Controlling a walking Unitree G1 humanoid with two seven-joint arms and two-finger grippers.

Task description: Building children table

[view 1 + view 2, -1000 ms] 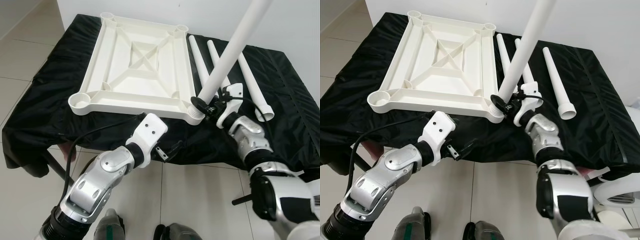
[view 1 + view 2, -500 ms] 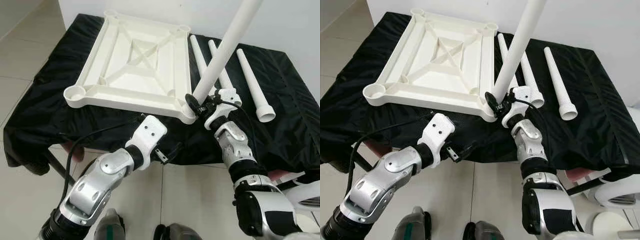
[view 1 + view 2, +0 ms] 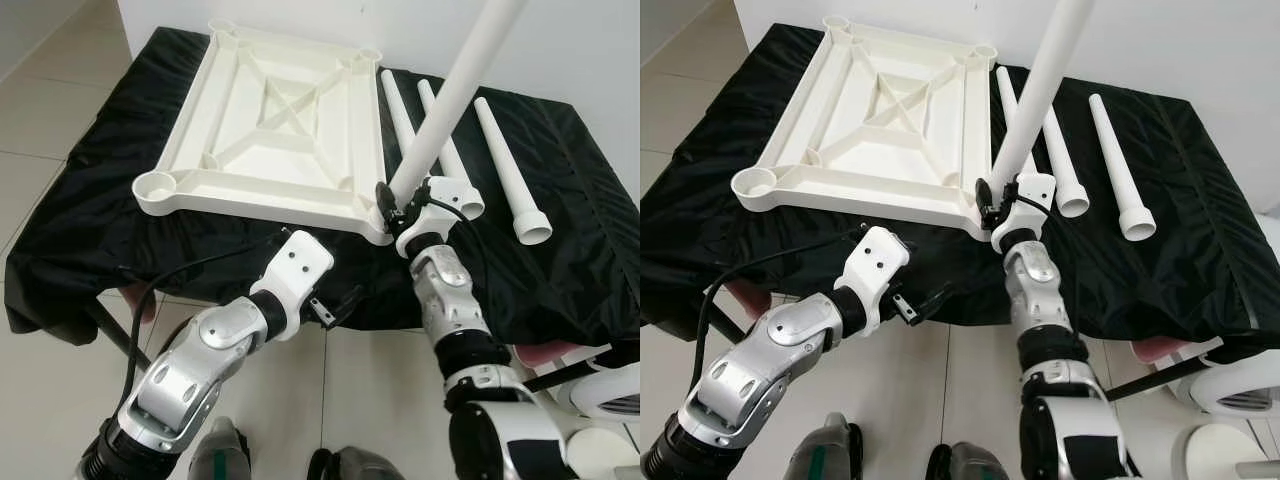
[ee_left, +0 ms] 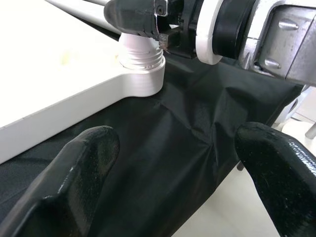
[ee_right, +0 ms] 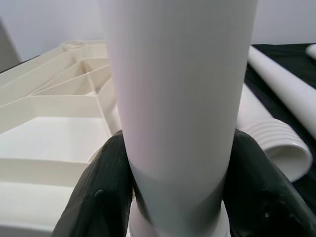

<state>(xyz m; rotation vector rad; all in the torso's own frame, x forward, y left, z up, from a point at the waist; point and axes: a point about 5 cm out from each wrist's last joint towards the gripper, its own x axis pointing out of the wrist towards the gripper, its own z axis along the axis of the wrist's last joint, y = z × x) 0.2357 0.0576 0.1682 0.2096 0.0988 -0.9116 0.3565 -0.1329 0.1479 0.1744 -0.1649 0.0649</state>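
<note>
the white tabletop (image 3: 270, 130) lay upside down on the black cloth (image 3: 560, 230) that covered the counter, its ribbed underside up and a round socket at each corner. 3 loose legs (image 3: 505, 170) lay side by side on the cloth just beside the tabletop's right edge, wide threaded ends toward the robot. the 4th leg (image 3: 450, 95) stood tilted in the near right corner socket (image 4: 140, 61), its threaded end seated there. the right gripper (image 3: 397, 208) was clamped around that leg just above the socket, fingers (image 5: 106, 192) pressed on both sides. the left gripper (image 4: 173, 163) hovered spread wide and empty over the cloth's front edge, near that corner.
</note>
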